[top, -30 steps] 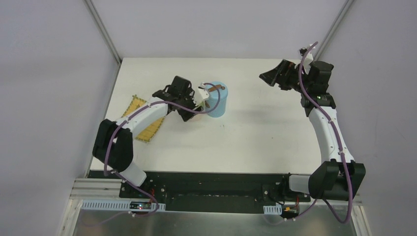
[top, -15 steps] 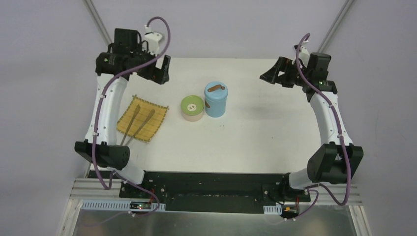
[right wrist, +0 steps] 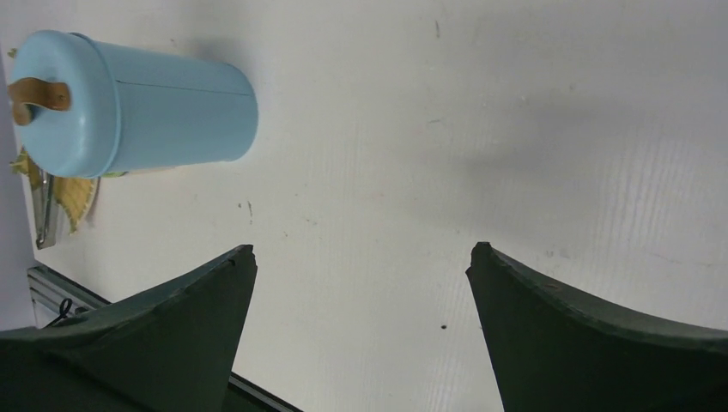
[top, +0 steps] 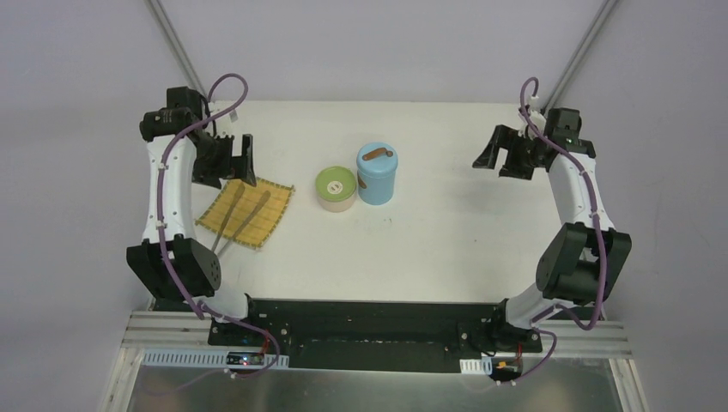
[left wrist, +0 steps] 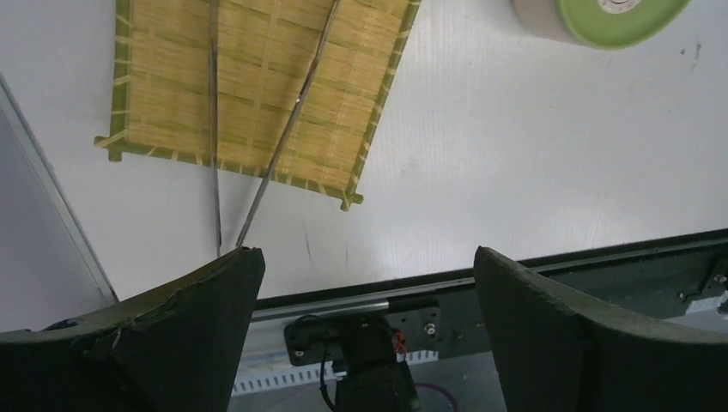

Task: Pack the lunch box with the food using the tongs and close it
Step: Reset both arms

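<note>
Green lid is sitting flat on the short lunch box bowl [top: 336,187], mid tabletop [top: 446,223]. Light-blue lunch box cylinder [top: 376,174] is standing upright just right of it, brown-handled lid on; can't tell if the two are touching. Tongs [left wrist: 291,112] are lying on the yellow bamboo mat [left wrist: 163,77] at the left, both arms running across it and converging just past its near edge. Left pincer [top: 225,161] is hovering around the mat's far end, jaws spread wide, gripping nothing. Right pincer [top: 502,158] is hanging over bare tabletop well right of the cylinder, jaws also spread wide, nothing between them.
</note>
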